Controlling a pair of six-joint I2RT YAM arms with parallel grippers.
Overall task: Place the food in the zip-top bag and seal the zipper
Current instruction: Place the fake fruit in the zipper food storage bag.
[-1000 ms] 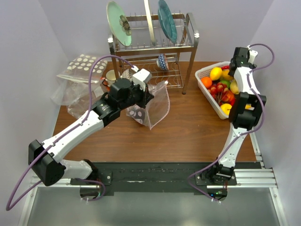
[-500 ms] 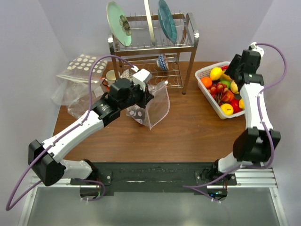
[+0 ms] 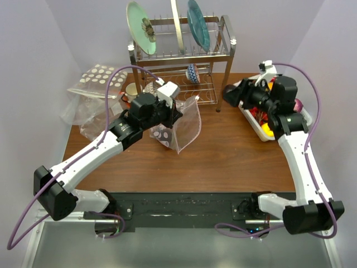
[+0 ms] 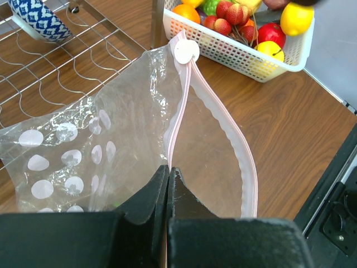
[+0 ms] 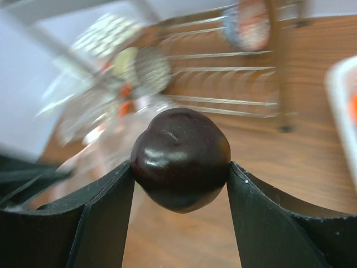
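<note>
From above, the left gripper (image 3: 174,113) is clamped on the left edge of the mouth of the zip-top bag (image 3: 188,127), holding it up over the table (image 3: 223,159) in front of the dish rack (image 3: 181,56). The right gripper (image 3: 230,95) reaches out by the left end of the white basket (image 3: 252,124), pinching a dark purple piece (image 3: 227,93) just beside the rack's leg and well apart from the bag. The rest of the food (image 3: 268,130) lies in the basket, mostly hidden by the arm.

In the left wrist view, the jaws are pressed tight on the pink zipper (image 4: 245,167), and the bag's mouth gapes open to the right of them. A white round tab (image 4: 186,51) sits at the strip's far end. A polka-dot bag (image 4: 67,162) lies to the left. Beyond, the basket holds a lemon (image 4: 295,19), an orange (image 4: 182,11) and red berries (image 4: 231,14).

In the right wrist view, the glossy dark piece is squeezed between both fingers (image 5: 100,223); the background is blurred, with what looks like the rack
</note>
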